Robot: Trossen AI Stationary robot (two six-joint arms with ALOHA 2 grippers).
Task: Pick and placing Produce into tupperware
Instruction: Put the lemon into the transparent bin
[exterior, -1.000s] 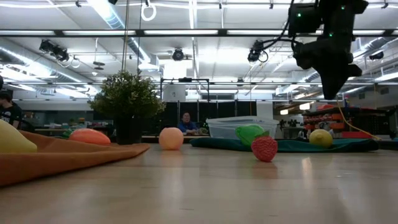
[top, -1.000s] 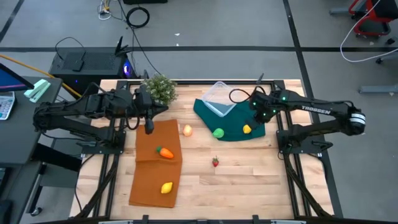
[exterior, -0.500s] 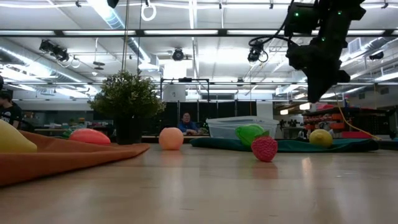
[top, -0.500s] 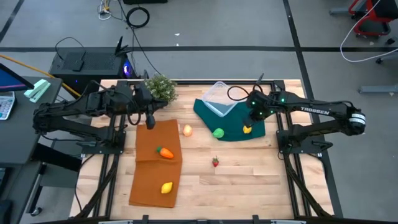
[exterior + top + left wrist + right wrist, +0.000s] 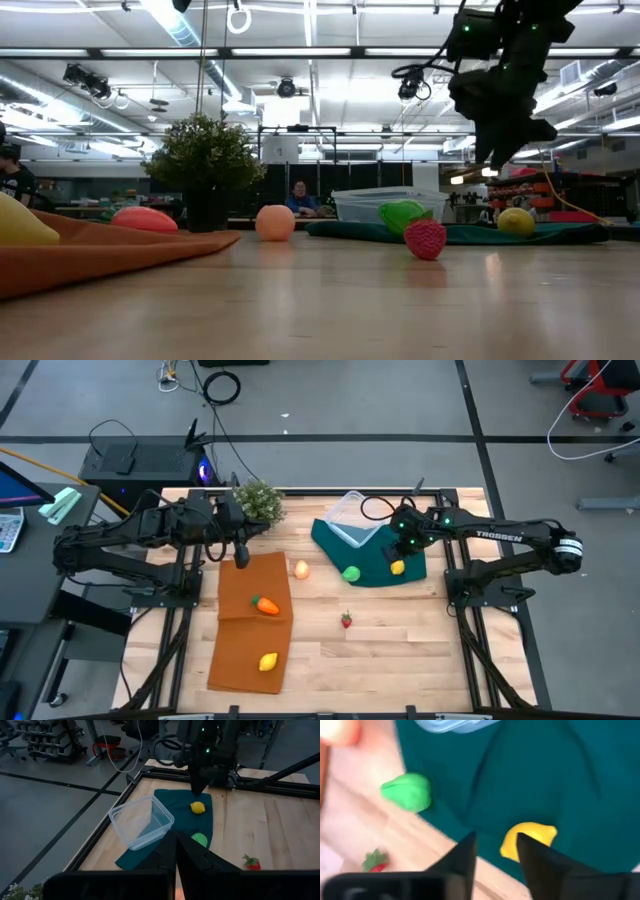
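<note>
The clear tupperware (image 5: pixel 350 518) stands on the far part of the dark green cloth (image 5: pixel 375 555). A yellow lemon (image 5: pixel 397 568) and a green ball (image 5: pixel 351 573) lie at the cloth's near edge. A peach ball (image 5: pixel 301 569) and a red strawberry (image 5: pixel 347 620) lie on bare wood. A carrot (image 5: pixel 265 605) and a second lemon (image 5: pixel 268 661) lie on an orange cloth (image 5: pixel 250 625). My right gripper (image 5: pixel 404 548) hangs open and empty above the cloth, just beyond the lemon (image 5: pixel 530 837). My left gripper (image 5: pixel 240 558) is shut and empty over the orange cloth's far edge.
A bushy potted plant (image 5: pixel 258 503) stands at the table's far edge, next to my left gripper. Bare wood lies along the near side and the near right of the table. People sit far off in the room beyond the table.
My right gripper has gone toward the table's left edge, from the right of the lemon to a spot above the green cloth close to it, and has tipped a little. The produce and the tupperware have stayed where they were.
</note>
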